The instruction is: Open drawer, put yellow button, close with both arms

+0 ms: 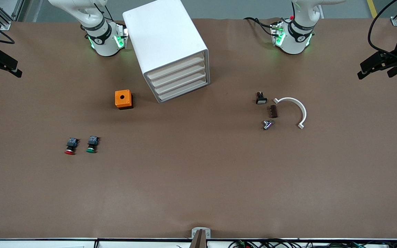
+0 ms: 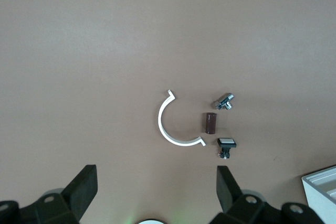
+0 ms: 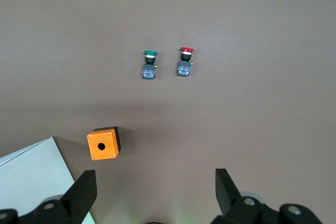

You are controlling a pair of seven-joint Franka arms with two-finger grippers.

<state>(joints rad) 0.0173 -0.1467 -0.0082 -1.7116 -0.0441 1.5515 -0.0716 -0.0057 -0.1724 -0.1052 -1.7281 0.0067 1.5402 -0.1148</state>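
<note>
Front view: the boxy white plastic cabinet (image 1: 164,34) stands on the brown bench (image 1: 198,179) between the arm bases. The drawer (image 1: 176,67), its uppermost shallow white one, is shut flush. Nothing has started, so opening it looks like the step in hand. The next move calls for a fingertip hooked on that drawer's front edge. The left end effector (image 1: 374,70) hangs over its own bench end and the right end effector (image 1: 3,69) over the other.

Left wrist view: the jaws are wide and hold nothing. Below lie a white plastic half-ring clamp (image 2: 168,129), a brown block (image 2: 210,123) and a small metal fitting (image 2: 226,101).

Right wrist view: the jaws are wide and empty. This view shows the cap faces of the red-capped button (image 3: 185,62) and green-capped button (image 3: 149,65), and the orange box with a hole (image 3: 103,143).

The yellow button shows in no view, so its place cannot be told.
</note>
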